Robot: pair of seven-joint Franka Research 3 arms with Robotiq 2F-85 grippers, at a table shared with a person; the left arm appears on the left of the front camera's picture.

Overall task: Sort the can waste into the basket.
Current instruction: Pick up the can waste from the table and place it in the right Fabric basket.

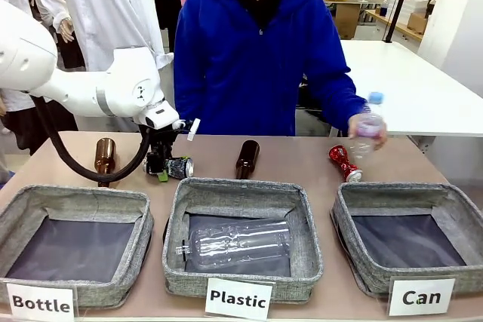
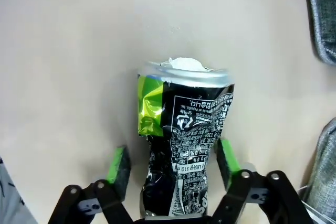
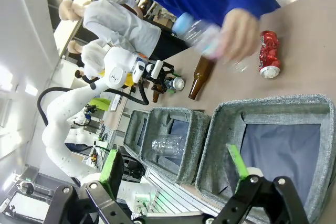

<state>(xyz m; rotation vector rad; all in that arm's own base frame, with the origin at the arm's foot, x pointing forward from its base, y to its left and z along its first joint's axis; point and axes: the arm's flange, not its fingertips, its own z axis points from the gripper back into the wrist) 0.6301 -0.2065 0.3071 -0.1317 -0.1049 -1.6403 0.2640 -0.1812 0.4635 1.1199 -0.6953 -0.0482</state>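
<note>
Jaws of left gripper (image 2: 173, 162) open astride crushed black can (image 2: 184, 129), lying far left on table (image 2: 63, 51). Light, thin, already dented: judged easiest pinched at its narrow waist. Right gripper (image 3: 175, 163) open near basket (image 3: 273, 103); red can (image 1: 344, 162) far right.

Can basket (image 1: 400, 191) is open on top, floor fully showing, so I can come in from above. On the table (image 1: 294, 152) a brown bottle (image 1: 246, 158) blocks a low sideways pass along the far strip, and the person's hand (image 1: 361, 127) with a clear bottle (image 1: 371, 111) hangs over the red can (image 1: 345, 162).
</note>
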